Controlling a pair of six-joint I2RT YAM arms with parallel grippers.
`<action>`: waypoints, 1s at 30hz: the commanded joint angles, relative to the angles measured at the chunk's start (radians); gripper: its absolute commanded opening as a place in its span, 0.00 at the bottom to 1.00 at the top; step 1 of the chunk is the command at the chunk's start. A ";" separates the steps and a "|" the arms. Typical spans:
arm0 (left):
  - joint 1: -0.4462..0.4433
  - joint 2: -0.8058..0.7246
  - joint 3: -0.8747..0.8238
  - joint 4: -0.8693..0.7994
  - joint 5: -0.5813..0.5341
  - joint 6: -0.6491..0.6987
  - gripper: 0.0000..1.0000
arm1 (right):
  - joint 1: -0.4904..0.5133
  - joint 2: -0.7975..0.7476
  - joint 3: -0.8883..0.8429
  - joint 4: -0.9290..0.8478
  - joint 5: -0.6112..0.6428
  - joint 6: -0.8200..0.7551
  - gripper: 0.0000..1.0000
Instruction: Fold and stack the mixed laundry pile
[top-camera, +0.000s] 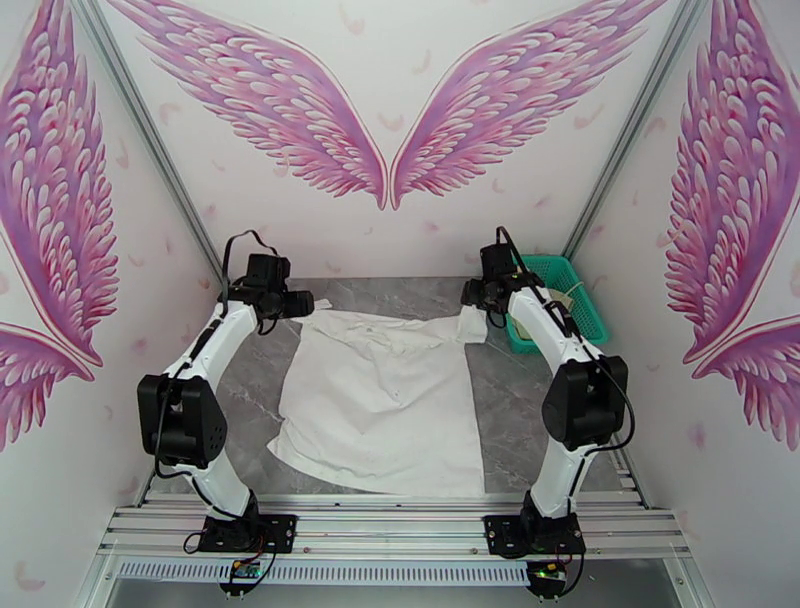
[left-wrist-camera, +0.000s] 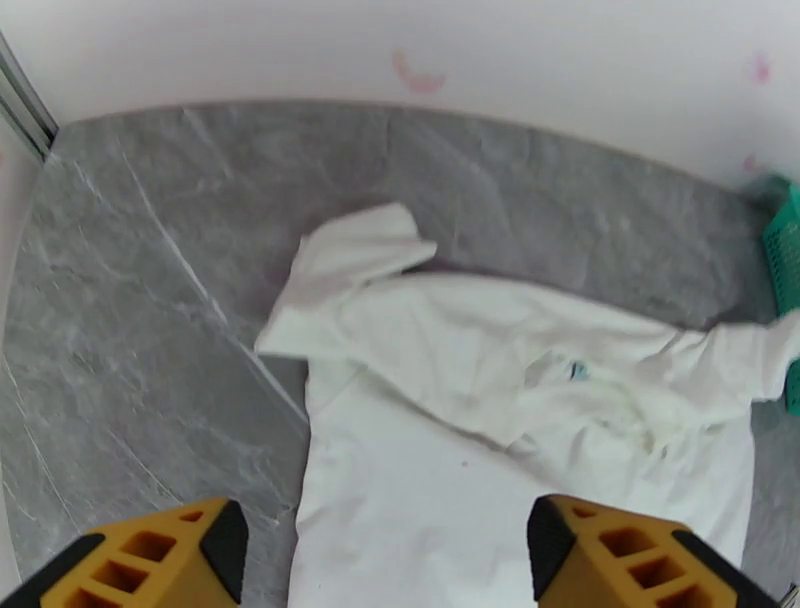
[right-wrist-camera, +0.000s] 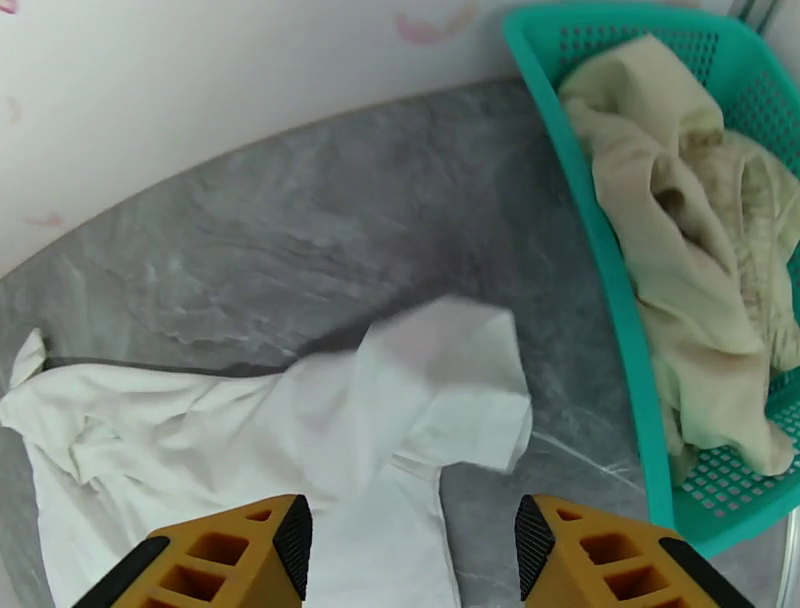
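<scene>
A large white short-sleeved shirt (top-camera: 385, 400) lies spread flat on the grey table, collar toward the back wall. My left gripper (top-camera: 300, 303) hovers open above its left sleeve (left-wrist-camera: 350, 250), nothing between the yellow fingers (left-wrist-camera: 190, 550). Above the right sleeve (right-wrist-camera: 455, 370), my right gripper (top-camera: 473, 297) is open too, its fingers (right-wrist-camera: 250, 545) apart over the cloth. A cream-beige garment (right-wrist-camera: 690, 250) lies crumpled in the teal basket (top-camera: 558, 298) at the back right. The shirt's collar (left-wrist-camera: 590, 385) shows in the left wrist view.
The teal mesh basket (right-wrist-camera: 600, 230) stands against the right wall, just right of the shirt's sleeve. Bare grey table (top-camera: 250, 380) flanks the shirt on both sides. Walls close in the back, left and right.
</scene>
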 joint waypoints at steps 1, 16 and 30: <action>-0.026 -0.091 -0.079 0.074 0.006 -0.029 0.81 | 0.007 -0.070 -0.032 0.047 -0.020 -0.003 0.68; -0.136 -0.349 -0.664 0.081 -0.190 -0.205 0.93 | 0.314 0.157 -0.032 0.099 -0.086 -0.199 0.77; -0.136 -0.281 -0.746 0.188 -0.187 -0.258 0.86 | 0.341 0.488 0.346 0.003 0.070 -0.130 0.19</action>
